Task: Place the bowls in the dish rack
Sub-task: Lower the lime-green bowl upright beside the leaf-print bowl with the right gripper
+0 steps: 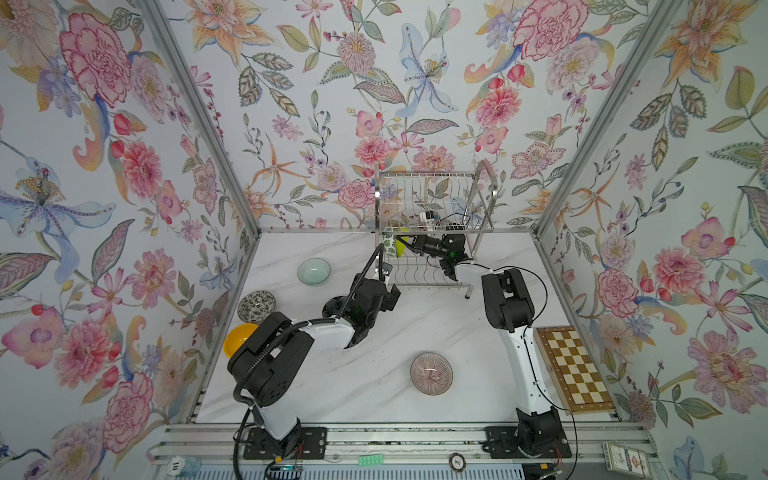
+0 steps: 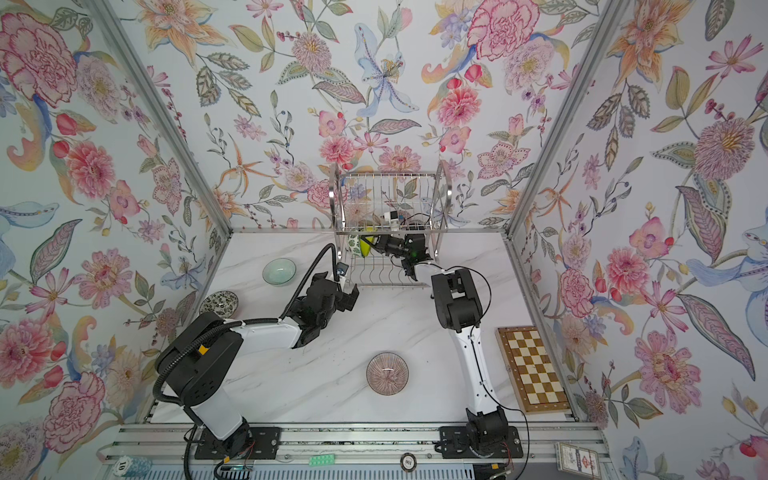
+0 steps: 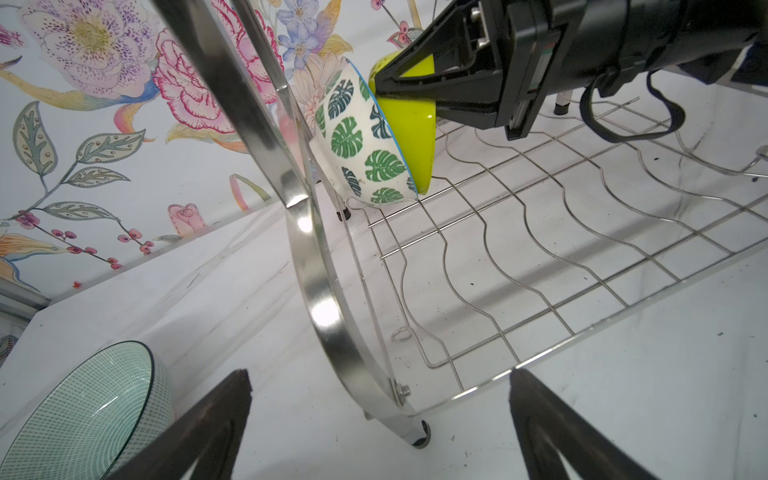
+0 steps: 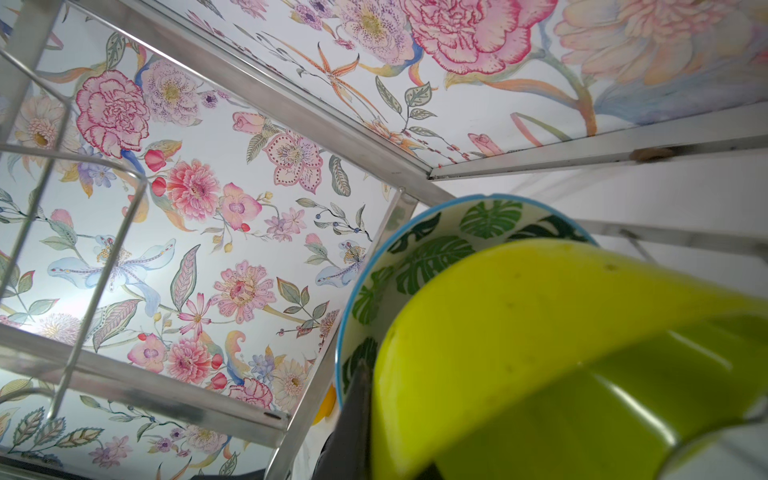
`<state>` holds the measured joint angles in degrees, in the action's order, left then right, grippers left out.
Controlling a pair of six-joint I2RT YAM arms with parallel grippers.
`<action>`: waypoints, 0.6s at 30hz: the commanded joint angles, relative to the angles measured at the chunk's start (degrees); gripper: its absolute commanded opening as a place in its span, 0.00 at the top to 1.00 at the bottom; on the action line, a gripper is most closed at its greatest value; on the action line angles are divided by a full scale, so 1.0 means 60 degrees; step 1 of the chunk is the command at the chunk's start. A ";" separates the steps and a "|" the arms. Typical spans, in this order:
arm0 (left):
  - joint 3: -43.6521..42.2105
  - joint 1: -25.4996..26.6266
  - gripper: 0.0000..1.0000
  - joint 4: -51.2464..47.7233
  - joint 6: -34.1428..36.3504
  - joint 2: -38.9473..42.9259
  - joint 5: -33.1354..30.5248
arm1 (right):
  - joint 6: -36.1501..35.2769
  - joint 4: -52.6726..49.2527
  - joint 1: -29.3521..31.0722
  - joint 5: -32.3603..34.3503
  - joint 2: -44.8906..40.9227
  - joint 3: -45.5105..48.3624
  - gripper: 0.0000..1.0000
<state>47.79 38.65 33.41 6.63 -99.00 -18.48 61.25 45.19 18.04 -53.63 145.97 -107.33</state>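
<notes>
The silver wire dish rack (image 1: pixel 432 199) (image 2: pixel 386 195) stands at the back. On its lower tier a green-leaf white bowl (image 3: pixel 357 149) (image 4: pixel 436 249) leans on edge. A lime green bowl (image 3: pixel 409 124) (image 4: pixel 540 353) is nested against it, and my right gripper (image 3: pixel 376 89) (image 1: pixel 405 243) is shut on its rim. My left gripper (image 3: pixel 380 378) (image 1: pixel 394 293) stands open and empty just in front of the rack's front left foot. On the table lie a pale celadon bowl (image 1: pixel 313 271) (image 3: pixel 79 415), a speckled bowl (image 1: pixel 256 306), an orange-yellow bowl (image 1: pixel 237 338) and a pink striped bowl (image 1: pixel 431 373).
A wooden chessboard (image 1: pixel 575 370) (image 2: pixel 532 368) lies along the right wall. The rack's arched side frame (image 3: pixel 320 291) rises close in front of my left gripper. Floral walls enclose the white marble table (image 1: pixel 374 399) on three sides.
</notes>
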 commanded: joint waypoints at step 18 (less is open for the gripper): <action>0.0209 0.0076 0.01 -0.0060 0.0140 0.0225 -0.0146 | -0.0184 -0.0394 -0.0100 -0.0052 0.0096 -0.0296 0.81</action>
<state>47.79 38.65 33.41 6.66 -99.00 -18.48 60.62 42.15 17.69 -53.76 145.97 -108.33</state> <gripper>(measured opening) 0.989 0.188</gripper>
